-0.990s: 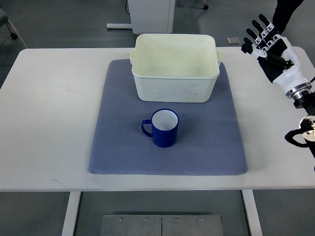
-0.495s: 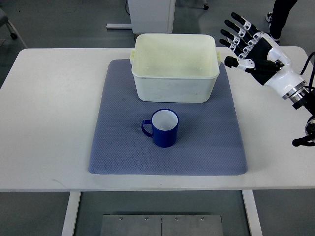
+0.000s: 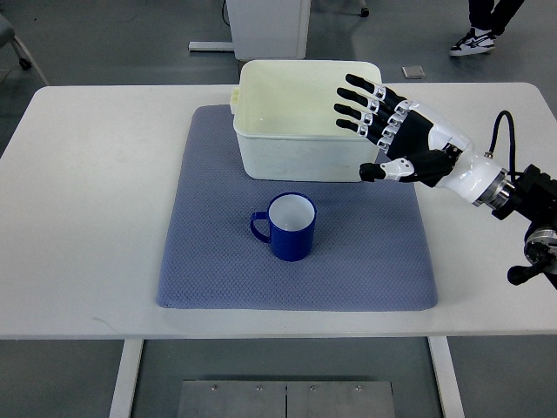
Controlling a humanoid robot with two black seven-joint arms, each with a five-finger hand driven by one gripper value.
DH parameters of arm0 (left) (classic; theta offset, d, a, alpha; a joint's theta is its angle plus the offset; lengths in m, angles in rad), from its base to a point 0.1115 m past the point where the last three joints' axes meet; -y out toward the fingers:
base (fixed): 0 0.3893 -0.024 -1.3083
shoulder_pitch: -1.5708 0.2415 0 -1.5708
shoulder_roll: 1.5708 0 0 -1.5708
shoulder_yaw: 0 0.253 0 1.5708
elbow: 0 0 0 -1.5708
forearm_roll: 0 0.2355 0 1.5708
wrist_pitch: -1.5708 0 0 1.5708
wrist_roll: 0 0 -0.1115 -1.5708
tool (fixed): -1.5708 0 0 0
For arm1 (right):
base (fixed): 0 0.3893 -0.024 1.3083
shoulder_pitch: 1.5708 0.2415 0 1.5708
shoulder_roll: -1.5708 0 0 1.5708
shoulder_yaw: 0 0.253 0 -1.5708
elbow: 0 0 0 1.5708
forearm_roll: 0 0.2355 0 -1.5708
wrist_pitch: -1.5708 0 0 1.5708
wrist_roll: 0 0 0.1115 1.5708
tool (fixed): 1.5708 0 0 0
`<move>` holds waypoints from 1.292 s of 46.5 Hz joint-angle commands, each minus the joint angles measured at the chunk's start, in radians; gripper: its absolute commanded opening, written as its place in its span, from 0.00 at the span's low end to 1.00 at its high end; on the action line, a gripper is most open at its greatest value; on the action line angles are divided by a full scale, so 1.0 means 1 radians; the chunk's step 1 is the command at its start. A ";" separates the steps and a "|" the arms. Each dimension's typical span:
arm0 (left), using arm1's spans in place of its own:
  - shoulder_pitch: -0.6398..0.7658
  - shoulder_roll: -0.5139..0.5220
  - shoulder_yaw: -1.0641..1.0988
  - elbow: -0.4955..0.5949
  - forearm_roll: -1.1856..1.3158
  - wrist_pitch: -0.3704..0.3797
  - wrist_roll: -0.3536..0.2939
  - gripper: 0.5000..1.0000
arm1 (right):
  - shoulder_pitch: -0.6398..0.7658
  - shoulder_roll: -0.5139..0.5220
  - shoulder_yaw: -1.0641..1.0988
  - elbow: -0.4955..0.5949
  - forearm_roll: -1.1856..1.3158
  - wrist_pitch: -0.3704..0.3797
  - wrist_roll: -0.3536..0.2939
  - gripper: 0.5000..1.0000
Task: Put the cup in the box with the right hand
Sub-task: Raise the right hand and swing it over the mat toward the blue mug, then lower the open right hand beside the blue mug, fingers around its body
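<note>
A blue cup (image 3: pixel 290 226) with a white inside stands upright on the blue-grey mat (image 3: pixel 209 252), handle pointing left. Just behind it sits the cream plastic box (image 3: pixel 309 117), with nothing inside. My right hand (image 3: pixel 374 131) reaches in from the right, fingers spread and holding nothing, hovering over the box's right front corner. It is up and to the right of the cup, apart from it. The left arm does not show.
The mat lies on a white table (image 3: pixel 87 192). A person's shoes (image 3: pixel 474 39) show on the floor at the top right, beyond the table. A white cabinet base (image 3: pixel 265 26) stands behind the box.
My right hand has swept left and nearer, from beyond the table's far right corner to over the box's right side. The cup and box have not moved.
</note>
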 commanded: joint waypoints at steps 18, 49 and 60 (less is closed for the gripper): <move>0.000 0.000 0.003 0.000 0.000 0.000 0.000 1.00 | -0.011 0.033 -0.089 -0.046 -0.075 -0.018 0.026 1.00; 0.000 0.000 0.000 0.000 0.000 0.000 0.000 1.00 | -0.014 0.125 -0.240 -0.138 -0.135 -0.184 0.106 0.99; 0.000 0.000 0.000 0.000 0.000 0.000 0.000 1.00 | -0.013 0.161 -0.267 -0.181 -0.133 -0.248 0.126 0.99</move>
